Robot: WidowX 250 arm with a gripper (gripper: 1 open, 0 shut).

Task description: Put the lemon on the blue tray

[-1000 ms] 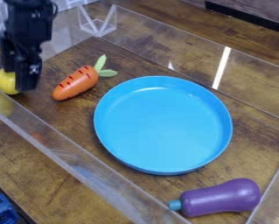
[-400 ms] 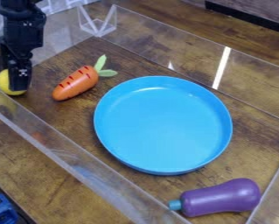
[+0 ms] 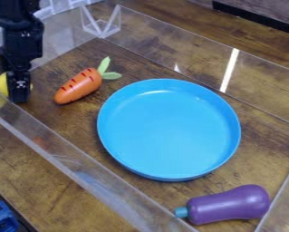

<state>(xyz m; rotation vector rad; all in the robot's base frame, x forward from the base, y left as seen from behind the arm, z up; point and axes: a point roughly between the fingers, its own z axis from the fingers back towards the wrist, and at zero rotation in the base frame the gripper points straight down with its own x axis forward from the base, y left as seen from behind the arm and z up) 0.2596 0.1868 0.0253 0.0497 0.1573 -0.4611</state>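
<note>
Dark wooden planks form the worktop (image 3: 171, 54), boxed in by clear walls. At its far left edge sits the lemon (image 3: 0, 84), only a sliver of yellow showing behind the black claw (image 3: 18, 88), well apart from the blue tray (image 3: 171, 127), which lies empty at centre. Over the last second the claw has slid left and sunk until it covers most of the fruit, so a grasp looks imminent. Its jaws stand wide open around the lemon, nothing gripped yet; contact cannot be made out. An orange carrot (image 3: 79, 84) lies between lemon and tray.
</note>
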